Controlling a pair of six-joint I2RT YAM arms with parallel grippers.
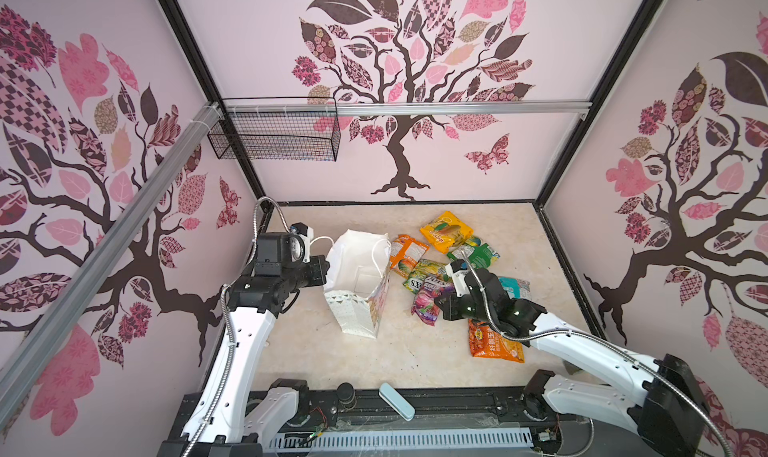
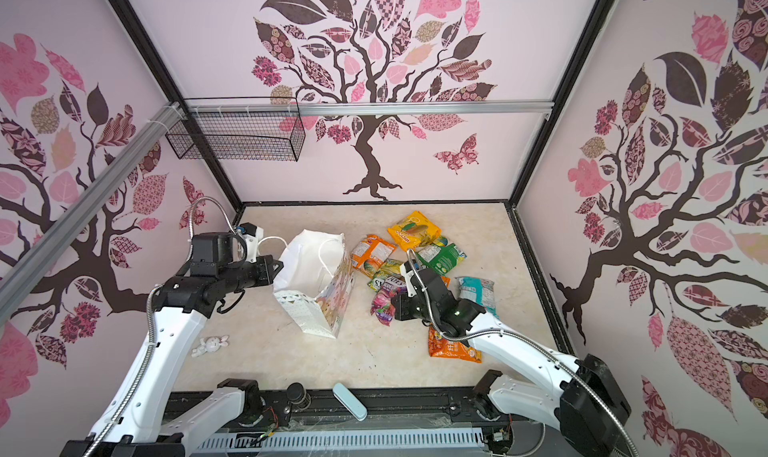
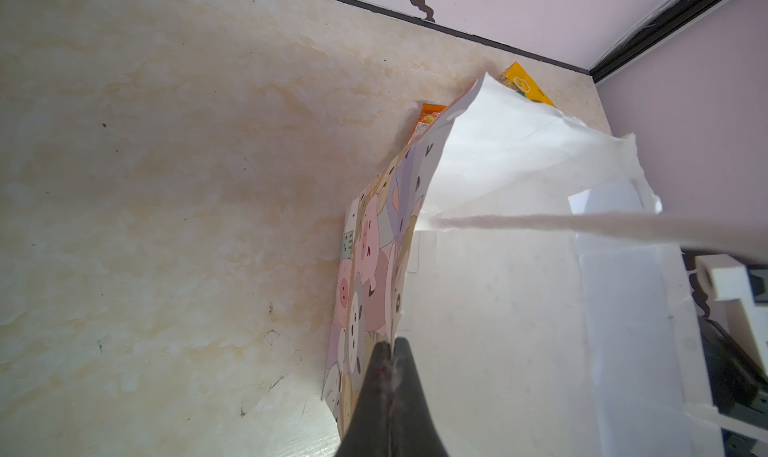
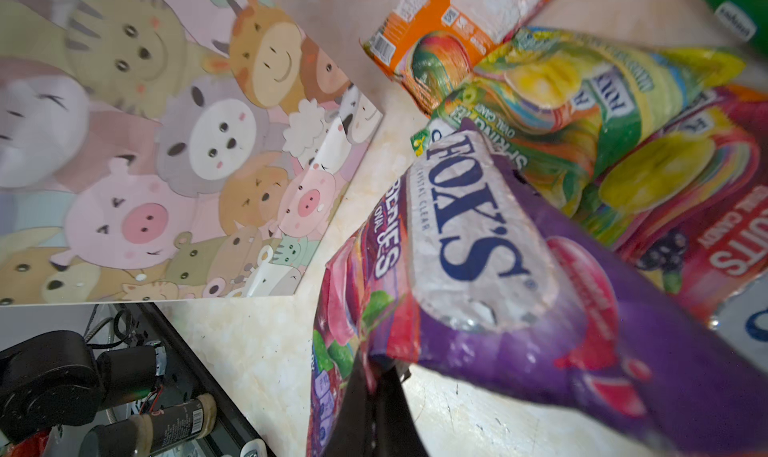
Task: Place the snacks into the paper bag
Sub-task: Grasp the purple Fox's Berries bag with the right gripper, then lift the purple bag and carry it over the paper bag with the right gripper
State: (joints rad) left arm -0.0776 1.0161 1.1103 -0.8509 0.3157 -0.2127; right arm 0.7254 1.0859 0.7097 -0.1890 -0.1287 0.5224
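The white paper bag (image 1: 357,309) (image 2: 309,315) stands open in the middle of the table, its cartoon-animal side (image 4: 187,164) facing the snacks. My left gripper (image 1: 326,268) (image 3: 390,347) is shut on the bag's left rim, and a cord handle (image 3: 540,222) crosses the left wrist view. My right gripper (image 1: 436,305) (image 4: 380,363) is shut on the edge of a purple FOX'S packet (image 4: 478,234) (image 2: 384,303), just right of the bag. Around it lie yellow (image 1: 446,230), orange (image 1: 407,253), green (image 1: 478,255), teal (image 1: 515,286) and another orange packet (image 1: 494,344).
A black wire basket (image 1: 274,137) hangs on the back rail at the left. At the table's front edge lie a pale blue case (image 1: 397,401) and a black-lidded jar (image 1: 345,392). A small white toy (image 2: 212,344) lies near the left arm.
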